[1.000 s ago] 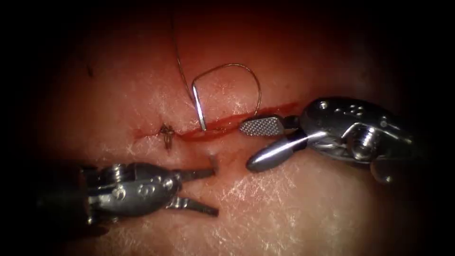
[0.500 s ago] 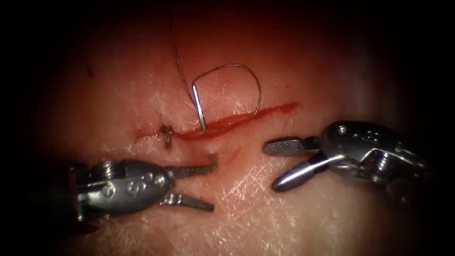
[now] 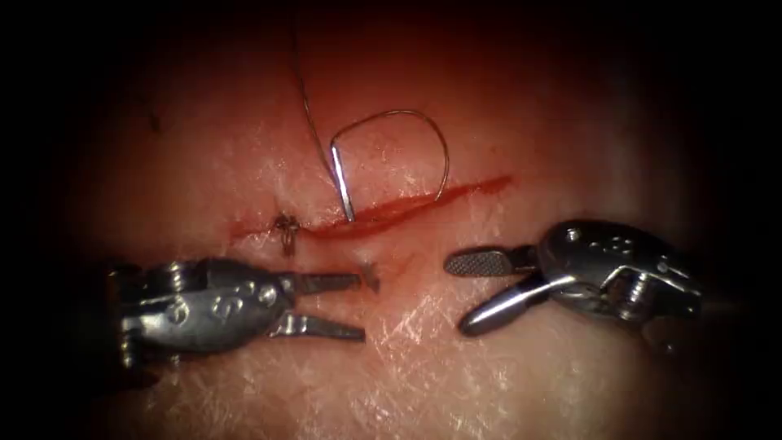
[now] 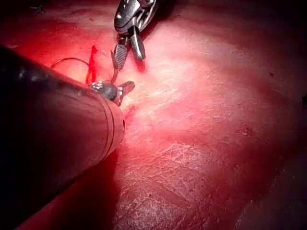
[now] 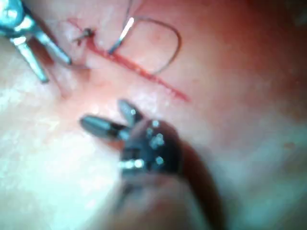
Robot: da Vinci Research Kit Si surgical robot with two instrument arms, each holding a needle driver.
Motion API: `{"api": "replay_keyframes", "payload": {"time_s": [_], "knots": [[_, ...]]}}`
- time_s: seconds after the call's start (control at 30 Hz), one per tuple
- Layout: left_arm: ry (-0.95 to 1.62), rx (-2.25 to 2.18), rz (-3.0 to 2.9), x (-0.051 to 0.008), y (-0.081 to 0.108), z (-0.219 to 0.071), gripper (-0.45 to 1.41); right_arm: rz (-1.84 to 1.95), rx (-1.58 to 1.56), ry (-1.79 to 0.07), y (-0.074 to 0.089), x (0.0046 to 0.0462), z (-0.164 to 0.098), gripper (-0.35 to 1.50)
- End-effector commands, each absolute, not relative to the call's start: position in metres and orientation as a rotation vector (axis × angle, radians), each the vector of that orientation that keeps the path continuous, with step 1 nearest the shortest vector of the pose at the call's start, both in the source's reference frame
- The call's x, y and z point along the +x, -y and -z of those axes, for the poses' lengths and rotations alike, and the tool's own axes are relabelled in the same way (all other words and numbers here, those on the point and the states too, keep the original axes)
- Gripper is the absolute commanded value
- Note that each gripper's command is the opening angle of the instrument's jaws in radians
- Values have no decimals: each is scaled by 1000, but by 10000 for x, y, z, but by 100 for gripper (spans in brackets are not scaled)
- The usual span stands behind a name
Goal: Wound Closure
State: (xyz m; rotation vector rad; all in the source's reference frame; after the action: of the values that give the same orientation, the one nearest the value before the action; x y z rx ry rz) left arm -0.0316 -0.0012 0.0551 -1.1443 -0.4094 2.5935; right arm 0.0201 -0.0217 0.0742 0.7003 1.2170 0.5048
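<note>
Both tools empty, needle lodged in the cut

The left tool (image 3: 362, 306) and right tool (image 3: 456, 295) hovered with jaws apart, holding nothing. The needle (image 3: 345, 189) stood in the cut (image 3: 391, 210) of the tissue (image 3: 456, 375), thread (image 3: 407, 116) looping above.

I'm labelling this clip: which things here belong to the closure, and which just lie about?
In the job:
needle, arched over the cut, standing in the tissue, held by neither tool
thread, trailing from the needle
left end effector, open, holding nothing
right end effector, open, holding nothing

Lying about:
finished knot at the cut's left end
red fluid along the cut
</note>
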Motion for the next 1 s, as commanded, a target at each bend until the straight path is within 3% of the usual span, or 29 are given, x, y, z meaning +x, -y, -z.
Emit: {"api": "replay_keyframes", "payload": {"time_s": [0.03,0.1,0.57,0.73,0.87,1.0], "knots": [[407,-1152,-2582,-321,13,-556,56,-502,704,-1219,224,209,-748,126],[387,-1170,-2575,-323,11,-551,62,-501,704,-1219,224,209,-749,126],[307,-1247,-2566,-343,12,-548,62,-505,706,-1217,224,208,-751,126],[301,-1286,-2542,-344,9,-557,29,-506,705,-1217,225,209,-751,126],[296,-1297,-2536,-346,6,-566,26,-508,704,-1217,224,211,-751,126],[297,-1324,-2522,-347,6,-571,5,-512,707,-1215,224,210,-752,126]]}}
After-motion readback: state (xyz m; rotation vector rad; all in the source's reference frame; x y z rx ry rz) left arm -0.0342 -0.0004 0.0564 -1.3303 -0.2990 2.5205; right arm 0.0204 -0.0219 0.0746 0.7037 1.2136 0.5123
